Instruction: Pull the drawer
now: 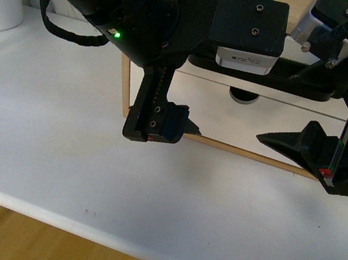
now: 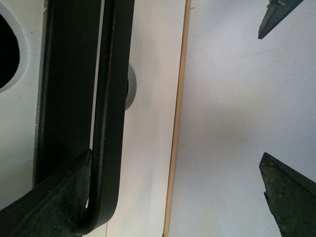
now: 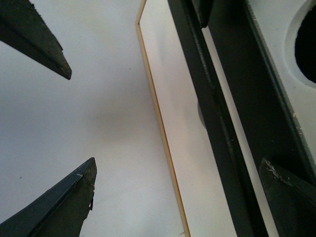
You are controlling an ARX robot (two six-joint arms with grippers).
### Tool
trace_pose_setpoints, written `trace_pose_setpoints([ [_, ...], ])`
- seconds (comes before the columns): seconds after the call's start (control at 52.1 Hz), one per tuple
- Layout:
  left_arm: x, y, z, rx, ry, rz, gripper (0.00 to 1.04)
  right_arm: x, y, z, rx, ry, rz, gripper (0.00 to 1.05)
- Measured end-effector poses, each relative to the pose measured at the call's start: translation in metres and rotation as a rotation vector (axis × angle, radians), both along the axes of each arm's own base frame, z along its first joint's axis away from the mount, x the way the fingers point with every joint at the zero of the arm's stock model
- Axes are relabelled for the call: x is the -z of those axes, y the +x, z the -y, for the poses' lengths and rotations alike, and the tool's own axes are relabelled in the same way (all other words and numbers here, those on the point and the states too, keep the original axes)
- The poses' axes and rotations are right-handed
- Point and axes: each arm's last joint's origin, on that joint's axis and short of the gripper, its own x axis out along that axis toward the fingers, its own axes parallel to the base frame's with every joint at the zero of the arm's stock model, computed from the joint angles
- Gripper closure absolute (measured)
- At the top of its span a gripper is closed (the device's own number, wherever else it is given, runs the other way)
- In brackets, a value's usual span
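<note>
We see the left tool (image 2: pixel 176 153) and right tool (image 3: pixel 177 162) both spread open, straddling the long black bar handle (image 2: pixel 109 98) of the wide white-fronted drawer (image 1: pixel 229 123) at 12 o'clock on the white counter (image 1: pixel 56 149).

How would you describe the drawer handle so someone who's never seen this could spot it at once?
At the back of the white table stands the drawer, white-fronted with a light wood edge. Across its front runs the handle, a long black bar standing off the panel, curved at its end. It is the only dark raised part on that plain white face.
</note>
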Motion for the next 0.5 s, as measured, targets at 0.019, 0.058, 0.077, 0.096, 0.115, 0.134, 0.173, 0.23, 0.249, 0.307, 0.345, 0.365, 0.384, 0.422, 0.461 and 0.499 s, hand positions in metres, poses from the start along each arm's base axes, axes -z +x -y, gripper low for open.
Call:
trace_pose_setpoints([
  [0.019,0.000,0.000,0.000,0.004,0.005,-0.002,0.06,0.000,-0.001,0.000,-0.007,-0.004,-0.002,0.09],
  [0.058,0.000,-0.001,0.000,0.008,0.011,-0.006,0.06,0.000,-0.002,0.000,-0.015,-0.009,-0.005,0.09],
  [0.077,-0.001,-0.001,0.000,0.011,0.014,-0.009,0.06,0.000,-0.002,0.000,-0.017,-0.010,-0.006,0.09],
  [0.096,-0.001,-0.001,0.000,0.013,0.017,-0.011,0.06,-0.001,-0.002,0.000,-0.020,-0.011,-0.007,0.09],
  [0.115,-0.001,-0.002,0.000,0.014,0.019,-0.013,0.06,-0.001,-0.003,0.000,-0.024,-0.014,-0.010,0.09],
  [0.134,-0.001,-0.002,0.000,0.017,0.023,-0.016,0.06,-0.001,-0.003,0.001,-0.030,-0.017,-0.011,0.09],
  [0.173,-0.001,-0.003,0.000,0.019,0.030,-0.022,0.06,-0.001,-0.004,0.001,-0.035,-0.021,-0.014,0.09],
  [0.23,-0.002,-0.006,0.000,0.025,0.047,-0.037,0.06,-0.002,-0.006,0.001,-0.048,-0.028,-0.019,0.09],
  [0.249,-0.002,-0.007,0.000,0.028,0.054,-0.040,0.06,-0.002,-0.007,0.001,-0.053,-0.028,-0.023,0.09],
  [0.307,-0.002,-0.010,-0.001,0.036,0.073,-0.053,0.06,-0.004,-0.010,0.001,-0.070,-0.035,-0.032,0.09],
  [0.345,-0.003,-0.011,-0.001,0.037,0.076,-0.056,0.06,-0.005,-0.012,0.002,-0.079,-0.038,-0.040,0.09],
  [0.365,-0.003,-0.012,-0.001,0.038,0.077,-0.059,0.06,-0.005,-0.013,0.002,-0.086,-0.040,-0.044,0.09],
  [0.384,-0.003,-0.013,-0.001,0.039,0.079,-0.062,0.06,-0.005,-0.013,0.002,-0.087,-0.040,-0.047,0.09],
  [0.422,-0.004,-0.014,-0.001,0.041,0.081,-0.067,0.06,-0.006,-0.015,0.002,-0.096,-0.045,-0.052,0.09],
  [0.461,-0.004,-0.016,-0.002,0.043,0.084,-0.067,0.06,-0.006,-0.017,0.003,-0.105,-0.052,-0.057,0.09],
  [0.499,-0.005,-0.017,-0.002,0.044,0.087,-0.068,0.06,-0.006,-0.020,0.003,-0.112,-0.056,-0.061,0.09],
])
